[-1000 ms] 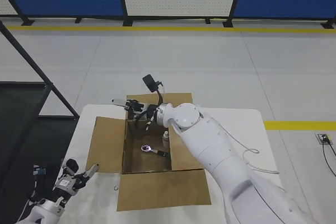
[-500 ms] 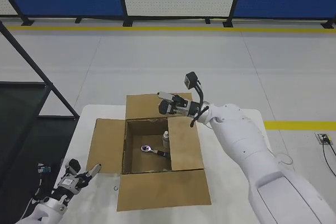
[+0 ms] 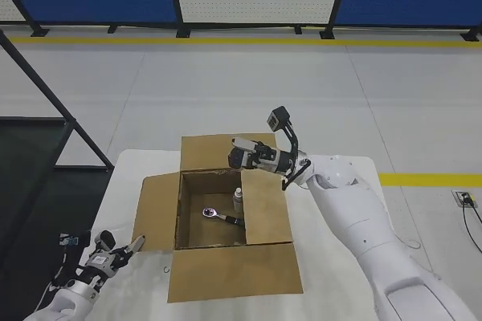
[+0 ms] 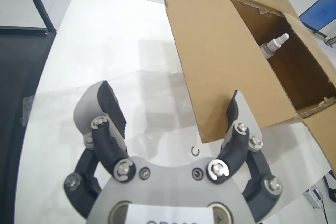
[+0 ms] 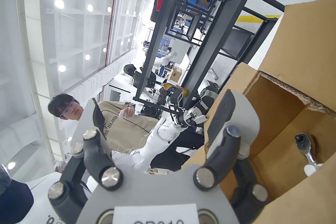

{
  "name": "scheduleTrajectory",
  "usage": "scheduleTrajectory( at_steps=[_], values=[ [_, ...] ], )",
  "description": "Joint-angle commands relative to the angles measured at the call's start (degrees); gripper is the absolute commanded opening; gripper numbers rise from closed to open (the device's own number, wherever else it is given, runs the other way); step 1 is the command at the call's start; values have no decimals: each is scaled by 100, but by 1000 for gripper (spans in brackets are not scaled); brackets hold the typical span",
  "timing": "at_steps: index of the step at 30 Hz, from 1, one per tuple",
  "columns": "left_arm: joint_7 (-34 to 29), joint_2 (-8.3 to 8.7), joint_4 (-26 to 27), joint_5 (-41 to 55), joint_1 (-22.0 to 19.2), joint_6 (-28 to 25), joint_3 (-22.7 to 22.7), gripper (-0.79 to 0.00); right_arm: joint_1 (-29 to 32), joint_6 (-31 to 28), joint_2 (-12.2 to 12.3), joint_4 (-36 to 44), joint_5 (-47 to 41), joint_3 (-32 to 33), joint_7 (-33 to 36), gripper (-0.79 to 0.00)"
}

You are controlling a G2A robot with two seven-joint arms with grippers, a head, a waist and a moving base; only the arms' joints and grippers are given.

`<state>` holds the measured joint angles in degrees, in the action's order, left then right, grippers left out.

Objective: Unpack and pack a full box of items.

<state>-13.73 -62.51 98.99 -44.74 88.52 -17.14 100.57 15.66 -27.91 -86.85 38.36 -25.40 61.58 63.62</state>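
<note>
The box (image 3: pixel 233 271) sits open in the middle of the white bench (image 3: pixel 337 172), with all four flaps folded out. Inside it, a small bottle (image 3: pixel 238 198) with a white cap is against the wall on the robot's right. A ratchet (image 3: pixel 217 215) lies on the box floor just beside the bottle, its round head toward the middle of the box.

The right gripper (image 3: pixel 237 154) hovers over the far flap (image 3: pixel 209 148), close to the far right corner of the opening. In its wrist view the right gripper (image 5: pixel 161 101) has its fingers spread wide and holds nothing. The ratchet (image 5: pixel 305 146) shows below it in the box (image 5: pixel 278 104).

The left gripper (image 3: pixel 120 241) is low over the near left part of the bench, just beside the near corner of the left flap (image 3: pixel 154 210). Its wrist view shows the left gripper (image 4: pixel 170 93) wide open and empty. One finger is right at the flap's edge; whether it touches the cardboard cannot be told. A small open ring (image 4: pixel 194 151) lies on the bench (image 4: pixel 105 38) by that corner. The bottle (image 4: pixel 274 45) shows past the flap in the box (image 4: pixel 210 51).
</note>
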Motion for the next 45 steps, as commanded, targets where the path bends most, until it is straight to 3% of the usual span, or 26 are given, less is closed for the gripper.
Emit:
scheduleTrajectory(
  at_steps=[1,6,12,29,39,45],
  values=[
    [-8,2,-24,-6,5,-4,16,0,384,244,127,803,102,193,4,0],
    [15,5,-24,4,22,-4,77,0,1155,738,353,2206,225,597,145,0],
    [115,8,167,151,108,-22,258,0,1549,1043,472,2883,239,798,252,0],
    [123,5,631,200,322,12,468,0,1588,1043,564,2947,-24,722,649,0],
    [0,-4,-73,-257,-128,304,83,0,1590,987,607,2870,-95,671,711,0],
    [1,-6,-170,-291,-205,283,34,0,1621,1002,641,2916,-115,671,707,0]
  ],
)
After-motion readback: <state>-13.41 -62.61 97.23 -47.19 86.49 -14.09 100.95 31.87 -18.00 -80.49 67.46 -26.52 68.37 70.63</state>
